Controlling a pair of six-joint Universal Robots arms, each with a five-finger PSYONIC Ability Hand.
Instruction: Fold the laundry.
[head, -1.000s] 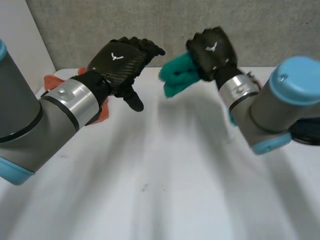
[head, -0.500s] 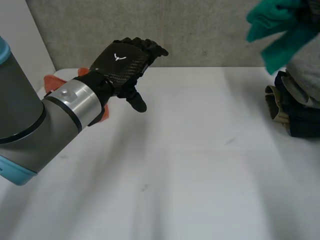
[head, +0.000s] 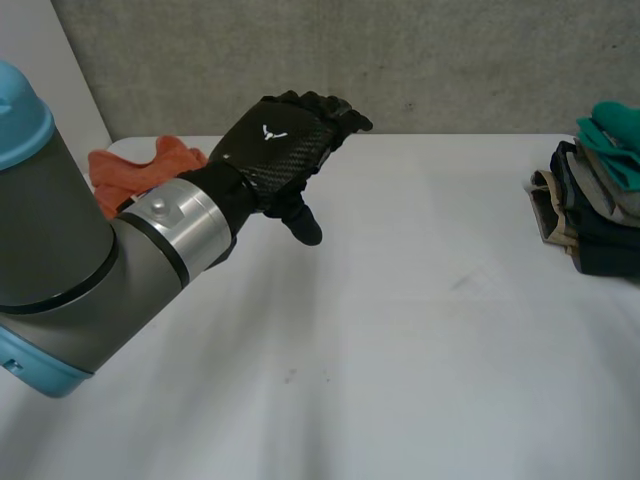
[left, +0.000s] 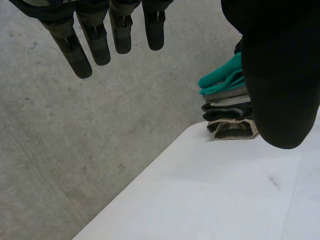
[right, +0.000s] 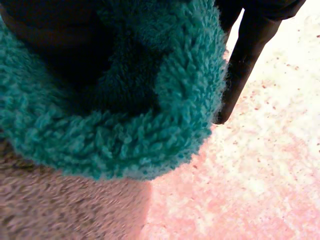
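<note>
The left hand (head: 275, 150) hovers, fingers straight and apart (holding nothing). The teal towel (right: 125, 125) lies against the right hand (right: 245, 55); its grip cannot be told.

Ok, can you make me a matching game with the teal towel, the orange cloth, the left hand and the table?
Things:
1. teal towel
2. orange cloth
3. left hand
4. table

Descriptions:
A. white
B. open, fingers straight
C. on top of the stack of folded clothes
D. crumpled at the table's far left corner

Pairs: 1-C, 2-D, 3-B, 4-A.
</note>
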